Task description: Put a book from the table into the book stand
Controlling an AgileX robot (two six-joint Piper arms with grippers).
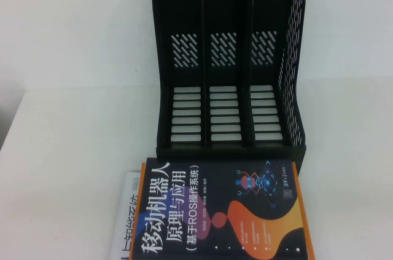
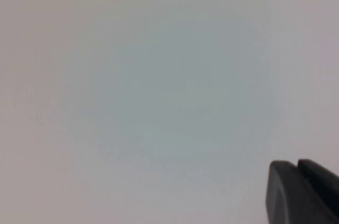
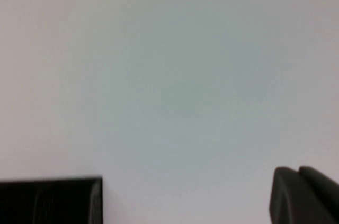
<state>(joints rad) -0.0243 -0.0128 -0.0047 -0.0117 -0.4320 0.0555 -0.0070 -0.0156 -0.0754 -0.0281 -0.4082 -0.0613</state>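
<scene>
The dark book (image 1: pixel 215 211), with a large white Chinese title and orange and purple blobs, lies flat at the near edge of the white table (image 1: pixel 67 131), just in front of the book stand. The black three-slot book stand (image 1: pixel 227 57) stands upright behind it, all slots empty. Neither arm shows in the high view. In the left wrist view my left gripper (image 2: pixel 296 167) is shut, fingertips together over bare white surface. In the right wrist view my right gripper (image 3: pixel 298 172) is likewise shut over white surface, holding nothing.
A white book (image 1: pixel 126 223) pokes out from under the dark book's left side. A black straight-edged thing (image 3: pixel 50 200) shows at the edge of the right wrist view; I cannot tell what it is. White wall rises behind the stand.
</scene>
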